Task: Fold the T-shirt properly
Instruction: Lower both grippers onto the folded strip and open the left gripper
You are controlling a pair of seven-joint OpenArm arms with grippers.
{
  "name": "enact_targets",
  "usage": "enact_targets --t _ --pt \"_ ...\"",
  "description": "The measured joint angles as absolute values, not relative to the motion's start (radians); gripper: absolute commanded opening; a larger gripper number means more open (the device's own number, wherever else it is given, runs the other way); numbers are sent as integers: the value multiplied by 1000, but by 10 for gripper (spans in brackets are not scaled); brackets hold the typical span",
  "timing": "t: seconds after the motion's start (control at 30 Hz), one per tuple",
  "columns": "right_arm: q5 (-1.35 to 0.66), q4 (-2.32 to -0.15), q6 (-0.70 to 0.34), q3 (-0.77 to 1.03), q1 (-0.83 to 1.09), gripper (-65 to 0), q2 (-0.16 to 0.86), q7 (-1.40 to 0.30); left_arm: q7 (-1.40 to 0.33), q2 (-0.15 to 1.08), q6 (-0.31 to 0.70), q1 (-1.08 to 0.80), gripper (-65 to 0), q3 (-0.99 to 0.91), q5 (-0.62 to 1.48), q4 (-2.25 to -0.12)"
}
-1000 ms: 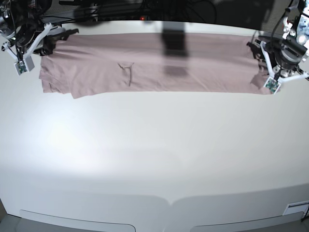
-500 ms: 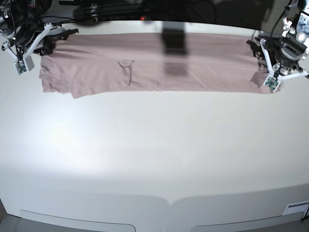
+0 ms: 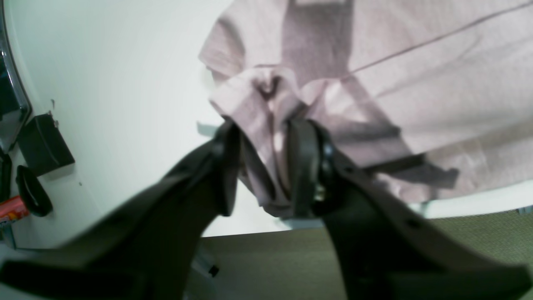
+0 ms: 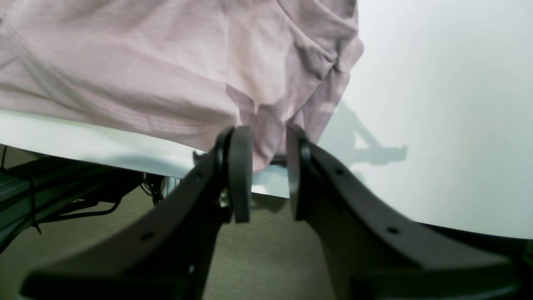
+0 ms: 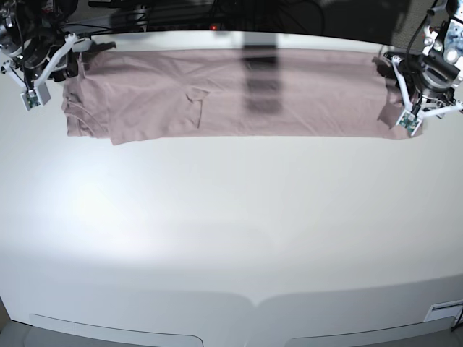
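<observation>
Both pincers, left pincer (image 3: pixel 266 175) and right pincer (image 4: pixel 268 175), part-open, loosely straddling plain dusty-pink thin T-shirt (image 5: pixel 239 94); cloth corners may snag on withdrawal, ruining fold.

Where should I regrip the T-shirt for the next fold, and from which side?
Probably the two far-edge end corners, coming from the table's far side. The T-shirt lies as a long band across the table, and its bunched corners already sit between the parted fingers of the left gripper and right gripper.
</observation>
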State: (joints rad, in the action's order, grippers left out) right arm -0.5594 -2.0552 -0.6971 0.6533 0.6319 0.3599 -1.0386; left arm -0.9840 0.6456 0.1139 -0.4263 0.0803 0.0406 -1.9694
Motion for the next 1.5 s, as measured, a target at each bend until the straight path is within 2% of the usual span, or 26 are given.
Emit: enact_targets --t 0.3,0.47,0.73,0.87,0.93,1.0,1.23,1.5 --pt "-560 -2055 -697 653 632 -498 360 -1026 -999 645 113 -427 -413 80 -1 -1969" --pt "-559 -2055 -697 653 632 -498 360 -1018 -1000 646 29 -426 -413 80 -160 -1969" --pt "-578 -2055 -697 653 632 -498 360 -1006 -1021 646 21 -426 -413 80 -187 -1969" --pt "-585 -2055 -697 653 632 -498 360 -887 -890 646 -79 -424 -413 79 -56 -1969" --pt "-665 -2055 -696 653 612 -498 360 -857 -872 628 -73 -410 -413 79 68 -1969" --pt "-671 -2055 -696 634 565 -498 347 -876 -873 571 -74 -386 -413 79 90 -1969" --pt "-511 -1957 -694 596 432 -498 212 -868 -862 425 -49 -368 -413 78 134 -1968" --pt "-407 -1755 -694 498 390 -498 216 -872 -846 379 -44 -368 -413 78 136 -1814"
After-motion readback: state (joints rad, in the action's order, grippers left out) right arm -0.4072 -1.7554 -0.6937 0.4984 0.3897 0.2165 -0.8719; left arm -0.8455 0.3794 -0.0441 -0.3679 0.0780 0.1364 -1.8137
